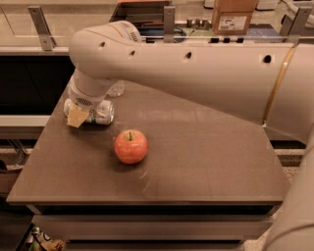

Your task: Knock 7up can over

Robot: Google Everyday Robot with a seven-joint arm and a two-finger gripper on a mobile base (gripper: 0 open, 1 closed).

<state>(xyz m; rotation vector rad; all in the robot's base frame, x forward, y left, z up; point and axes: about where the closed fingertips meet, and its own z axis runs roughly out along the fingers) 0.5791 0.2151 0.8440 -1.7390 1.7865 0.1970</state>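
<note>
7up can (pixel 102 112) appears to lie on its side on the worktop (pixel 196 162), up-left of the apple (pixel 131 146) and near the worktop's left edge; it is pale silver with a green trace, print unreadable. End effector (pixel 78 115) grips the can around its body; cannot tell how far open it is. Open worktop stretches right of the apple; the cardboard box (pixel 234 14) far behind has an illegible white label.

Dark brown table (pixel 196 162); pale counter (pixel 73 19) behind, cardboard box (pixel 234 14), metal brackets (pixel 40 27).
</note>
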